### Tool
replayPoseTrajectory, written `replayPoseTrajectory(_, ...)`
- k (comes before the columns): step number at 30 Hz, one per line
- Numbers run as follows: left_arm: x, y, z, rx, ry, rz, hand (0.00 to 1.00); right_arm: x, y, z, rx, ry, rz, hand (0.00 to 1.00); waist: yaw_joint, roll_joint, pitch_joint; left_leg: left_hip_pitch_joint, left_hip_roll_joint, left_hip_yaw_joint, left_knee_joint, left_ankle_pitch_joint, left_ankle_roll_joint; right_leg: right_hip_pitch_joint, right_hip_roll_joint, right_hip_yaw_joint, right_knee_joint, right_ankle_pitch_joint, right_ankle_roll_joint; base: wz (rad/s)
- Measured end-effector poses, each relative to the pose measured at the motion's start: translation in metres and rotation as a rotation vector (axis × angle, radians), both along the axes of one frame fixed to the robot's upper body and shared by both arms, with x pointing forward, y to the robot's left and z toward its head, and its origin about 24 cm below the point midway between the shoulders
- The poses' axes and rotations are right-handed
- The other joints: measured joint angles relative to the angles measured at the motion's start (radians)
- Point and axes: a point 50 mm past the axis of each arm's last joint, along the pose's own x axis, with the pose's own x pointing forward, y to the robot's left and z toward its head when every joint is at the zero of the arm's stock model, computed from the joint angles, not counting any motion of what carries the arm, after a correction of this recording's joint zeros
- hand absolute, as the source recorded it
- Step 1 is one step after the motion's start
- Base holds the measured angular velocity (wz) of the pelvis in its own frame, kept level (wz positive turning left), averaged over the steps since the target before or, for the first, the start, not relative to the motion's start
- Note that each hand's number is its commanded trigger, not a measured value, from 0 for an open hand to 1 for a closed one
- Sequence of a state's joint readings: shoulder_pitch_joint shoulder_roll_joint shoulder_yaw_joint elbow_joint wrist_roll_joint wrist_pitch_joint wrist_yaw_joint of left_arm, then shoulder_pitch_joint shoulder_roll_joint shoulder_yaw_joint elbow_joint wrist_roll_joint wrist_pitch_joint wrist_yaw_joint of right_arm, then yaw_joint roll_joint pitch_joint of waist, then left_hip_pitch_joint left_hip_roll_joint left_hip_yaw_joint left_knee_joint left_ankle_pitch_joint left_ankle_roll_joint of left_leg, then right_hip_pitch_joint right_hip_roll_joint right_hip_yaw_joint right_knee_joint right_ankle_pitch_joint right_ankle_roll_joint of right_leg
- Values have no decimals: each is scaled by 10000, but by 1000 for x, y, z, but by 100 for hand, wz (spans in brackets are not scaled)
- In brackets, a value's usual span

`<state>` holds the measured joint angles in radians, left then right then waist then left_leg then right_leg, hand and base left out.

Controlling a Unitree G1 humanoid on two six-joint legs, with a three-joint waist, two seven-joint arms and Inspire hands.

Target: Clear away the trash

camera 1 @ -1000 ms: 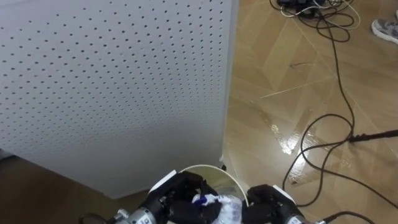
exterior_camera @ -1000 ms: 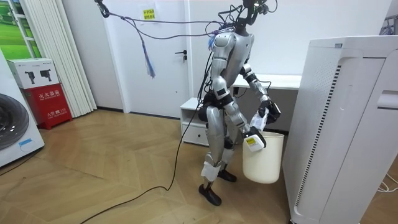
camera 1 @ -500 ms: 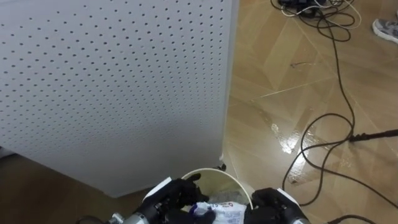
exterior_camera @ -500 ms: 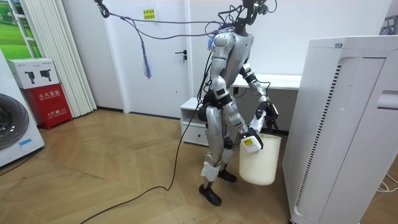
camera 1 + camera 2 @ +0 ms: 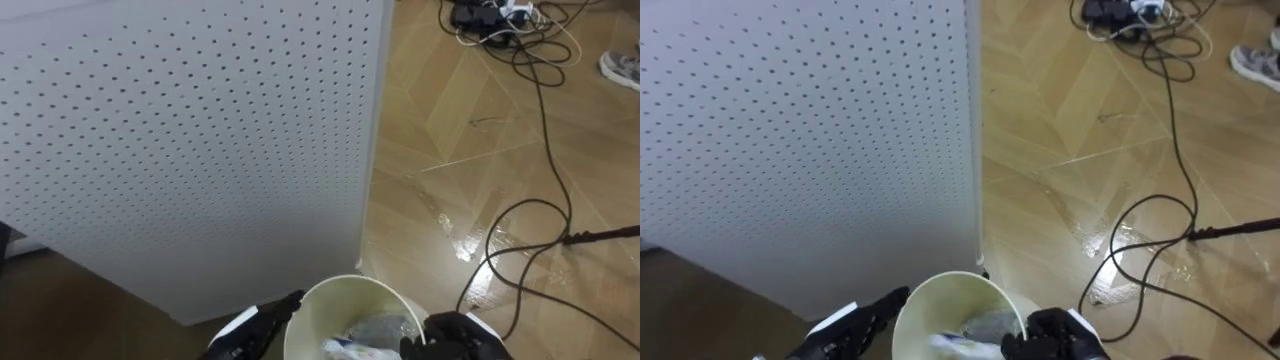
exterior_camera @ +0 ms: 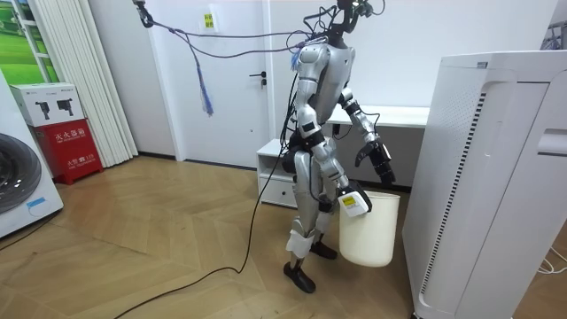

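White perforated unit (image 5: 180, 130) takes up the upper left of my eye views. Its right edge runs straight down and ends at a bottom corner just beyond the far rim of the bin (image 5: 352, 284), so it is tight on that side. To the right of that edge the wooden floor (image 5: 450, 130) is open but crossed by black cables (image 5: 545, 120), with a tangle of them at the top and a shoe (image 5: 620, 66) at the upper right corner. In the room view I stand facing the unit with the bin between me and it. A low white cabinet (image 6: 276, 165) is behind me, and a wide stretch of free floor lies toward the room view's left. The bin hangs off the floor from my right hand (image 5: 458, 336), whose dark fingers are curled tight on the rim's right side; in the room view it grips the near rim. My left hand (image 5: 255, 328) is beside the rim's left side with fingers straight and apart, holding nothing, and one fingertip points at the rim; I cannot tell whether it touches. In the room view that hand hangs above the bin's far side, clear of it. The garbage (image 5: 372, 330) lies inside the bin at the bottom, crumpled clear plastic with a white and blue wrapper beside it, in neither hand.
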<state>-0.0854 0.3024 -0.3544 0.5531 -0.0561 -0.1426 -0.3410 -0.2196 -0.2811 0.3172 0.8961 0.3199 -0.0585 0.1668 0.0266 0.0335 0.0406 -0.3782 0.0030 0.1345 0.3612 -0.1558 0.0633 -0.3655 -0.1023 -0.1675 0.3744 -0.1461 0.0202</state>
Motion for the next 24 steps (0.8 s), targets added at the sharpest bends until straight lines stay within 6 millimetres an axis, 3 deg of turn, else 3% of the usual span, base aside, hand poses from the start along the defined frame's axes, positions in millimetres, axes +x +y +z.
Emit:
replayPoseTrajectory(2, -7, 1, -5, -12, 243, 40, 0, -9, -4, -5, 31, 171, -205, 100, 29, 9, -115, 196, -2, 14, -87, 1, -3, 202, 9, -3, -165, 3, 6, 0)
replayPoseTrajectory(5, -20, 4, -13, -27, 642, 167, 0, -25, -11, -13, 220, 536, -685, 100, 17, 1, -173, 758, -25, 22, -354, 5, -12, 750, 18, -37, -364, 12, 24, 0)
replayPoseTrajectory(7, -34, 10, -21, -91, 1092, 387, 0, -36, -15, -17, 310, 760, -865, 100, -42, -33, -280, 1217, -58, 63, -622, 12, -23, 1136, 14, -14, -519, -7, 56, -4)
replayPoseTrajectory(13, -69, 18, -38, -277, 2127, 999, 0, -56, -19, -21, 448, 883, -1126, 100, -198, -111, -319, 2296, -142, 186, -1182, 11, -26, 1960, -21, 41, -782, -95, 140, -7)
replayPoseTrajectory(17, -101, 37, -60, -440, 3486, 2598, 0, -89, -24, -35, 430, 1692, -1483, 100, -220, -324, -418, 3091, -157, 221, -1597, 2, -74, 2783, 27, 16, -1252, -122, 175, -3)
replayPoseTrajectory(21, -144, 65, -79, -917, 4839, 5798, 0, -129, -39, -48, 648, 2589, -3112, 100, -180, -477, -406, 3727, -160, 251, -1945, -34, -122, 3341, 111, 87, -1582, -113, 203, -5)
replayPoseTrajectory(24, -180, 78, -91, -1072, 5896, 8192, 0, -148, -47, -55, 568, 3121, -4350, 100, -195, -456, -390, 3976, -135, 270, -2001, -128, -163, 3616, 186, 176, -1735, -106, 213, -6)
